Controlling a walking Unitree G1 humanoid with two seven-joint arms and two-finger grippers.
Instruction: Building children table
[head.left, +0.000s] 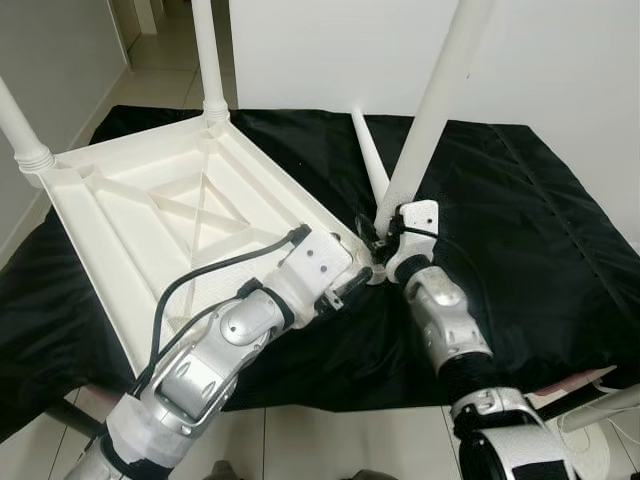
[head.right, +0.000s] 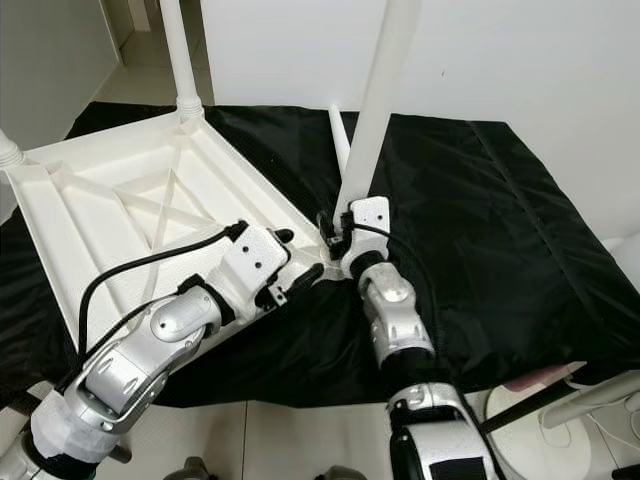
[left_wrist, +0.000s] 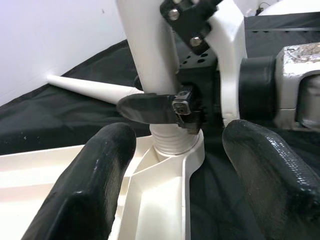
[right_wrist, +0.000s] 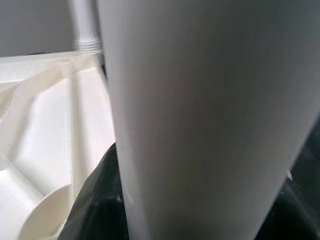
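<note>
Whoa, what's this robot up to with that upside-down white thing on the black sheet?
It is putting together a small white table. The tabletop lies upside down on a black cloth, with two legs already standing in its far corners. The right gripper is shut on a third leg, holding it in the near corner socket. The left gripper, fingers open, sits at that same corner. A fourth leg lies loose on the cloth.

Black cloth (head.left: 520, 230) over a table; white wall (head.left: 560, 60) behind; tiled floor (head.left: 330, 440).

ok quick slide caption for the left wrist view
Right hand grips a white table leg at the upturned tabletop's corner socket; the open left hand straddles that corner.
</note>
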